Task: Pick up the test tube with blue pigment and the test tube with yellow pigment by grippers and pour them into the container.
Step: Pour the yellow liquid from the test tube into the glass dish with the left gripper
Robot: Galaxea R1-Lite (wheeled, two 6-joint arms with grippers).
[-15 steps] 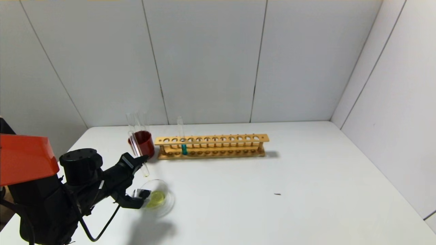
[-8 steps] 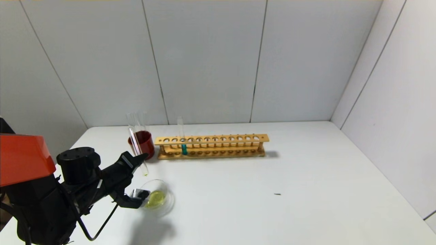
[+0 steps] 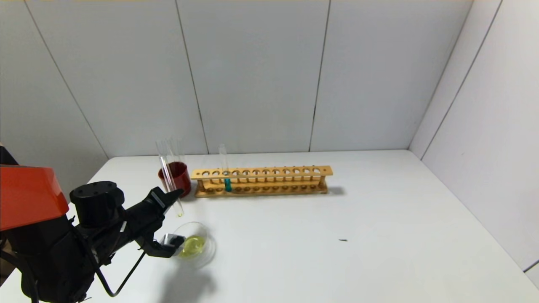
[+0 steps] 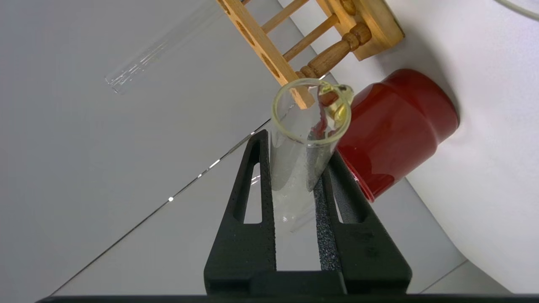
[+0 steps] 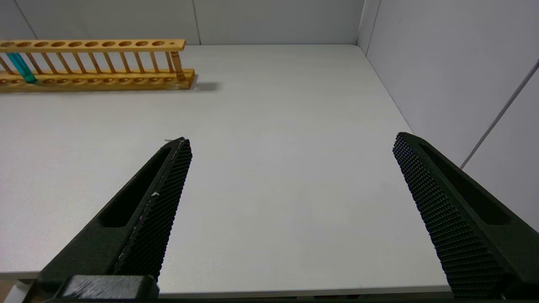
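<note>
My left gripper [image 3: 175, 194] [image 4: 297, 147] is shut on the test tube with yellow pigment [image 3: 169, 179] [image 4: 294, 162]. The tube hangs nearly upside down above the table, just behind the container, with only a trace of yellow at its open mouth. The container [image 3: 205, 252], a low clear glass dish, holds a pool of yellow liquid. The test tube with blue pigment [image 3: 227, 184] [image 5: 20, 66] stands in the wooden rack [image 3: 269, 172] [image 5: 105, 43]. My right gripper [image 5: 291, 141] hangs open over bare table, far from the rack.
A dark red cup [image 3: 180, 176] [image 4: 396, 130] with clear tubes in it stands at the rack's left end [image 4: 269, 59], close behind the held tube. White walls close the table's back and right side. A small dark speck [image 3: 343, 240] lies right of centre.
The held tube has risen a little. The left arm has risen a touch. Nothing else has moved.
</note>
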